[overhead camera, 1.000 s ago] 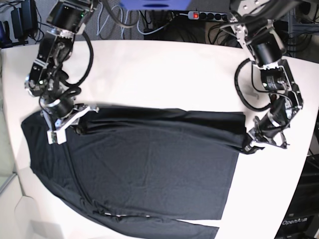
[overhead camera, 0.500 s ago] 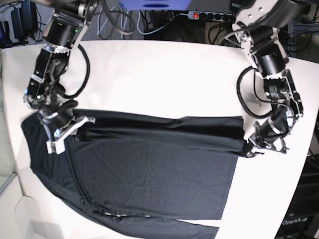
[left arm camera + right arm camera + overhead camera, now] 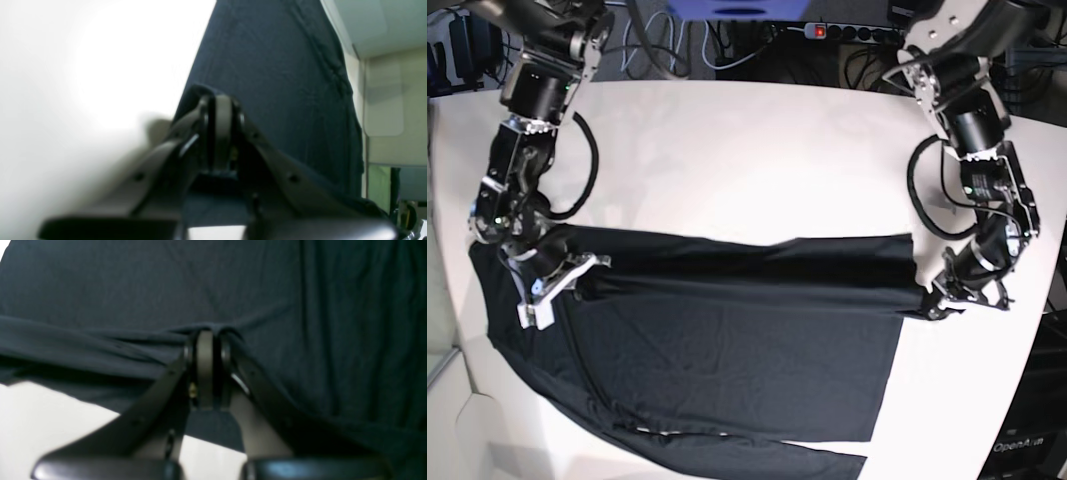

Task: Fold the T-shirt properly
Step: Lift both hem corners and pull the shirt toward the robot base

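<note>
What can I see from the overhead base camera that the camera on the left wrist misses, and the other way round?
Only the base view shows both arms, the whole T-shirt spread on the white table, the right pincer near the shirt's other end, and the power strip behind. Only the left wrist view shows, close up, the left pincer shut on a fold of the cloth. Both show the black shirt, the white table and that left pincer at the shirt's edge.
</note>
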